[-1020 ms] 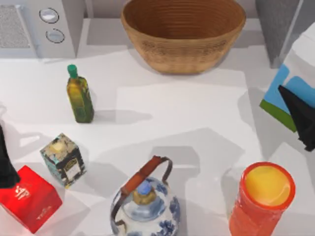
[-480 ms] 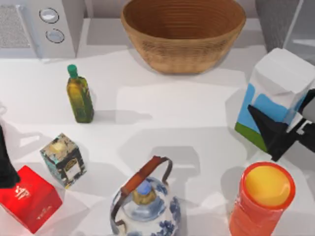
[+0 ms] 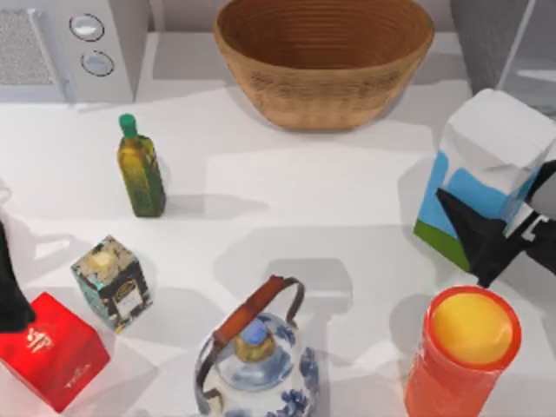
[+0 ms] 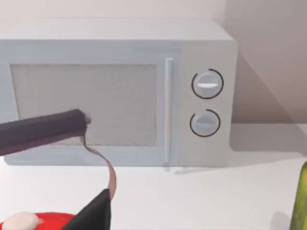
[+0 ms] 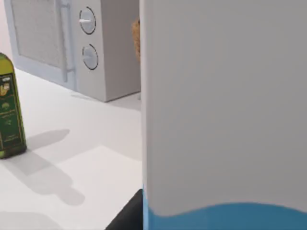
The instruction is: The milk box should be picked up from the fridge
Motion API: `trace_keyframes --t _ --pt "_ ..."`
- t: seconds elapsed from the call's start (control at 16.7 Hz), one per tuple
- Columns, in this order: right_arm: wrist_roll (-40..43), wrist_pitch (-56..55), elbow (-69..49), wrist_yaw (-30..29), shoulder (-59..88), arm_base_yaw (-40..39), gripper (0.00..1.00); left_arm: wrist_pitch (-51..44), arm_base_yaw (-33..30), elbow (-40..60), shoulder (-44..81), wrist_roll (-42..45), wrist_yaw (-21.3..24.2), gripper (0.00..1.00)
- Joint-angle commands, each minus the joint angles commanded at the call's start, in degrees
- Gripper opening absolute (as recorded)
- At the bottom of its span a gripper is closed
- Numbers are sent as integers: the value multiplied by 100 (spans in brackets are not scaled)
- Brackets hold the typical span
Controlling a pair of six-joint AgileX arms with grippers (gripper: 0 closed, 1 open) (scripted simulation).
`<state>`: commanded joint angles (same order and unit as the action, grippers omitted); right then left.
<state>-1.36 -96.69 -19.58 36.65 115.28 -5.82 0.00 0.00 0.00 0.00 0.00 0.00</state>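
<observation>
1. Already the big change is done: the dark grey speckled fridge (image 3: 486, 43) at the far right no longer holds the milk box (image 3: 486, 169), a rectangular carton with white top, sky-blue side and green base band, which a second ago was half off the right edge and now hangs over the right of the white tabletop (image 3: 304, 191).
2. Over the last half second the carton has barely shifted, so the pull-out looks finished.
3. Clenched on the carton's lower side, the right claw (image 3: 486, 234) grips it just beyond the orange cylinder with yellow top (image 3: 465, 347).
4. Parked at the near left, the left claw (image 3: 10, 287) sits by the red box (image 3: 48, 347); its state I cannot tell.
</observation>
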Motion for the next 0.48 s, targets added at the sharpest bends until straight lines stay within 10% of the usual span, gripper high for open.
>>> trace_keyframes --t 0.48 --pt "0 0 0 0 0 0 90 0 0 0 0 0 0 100"
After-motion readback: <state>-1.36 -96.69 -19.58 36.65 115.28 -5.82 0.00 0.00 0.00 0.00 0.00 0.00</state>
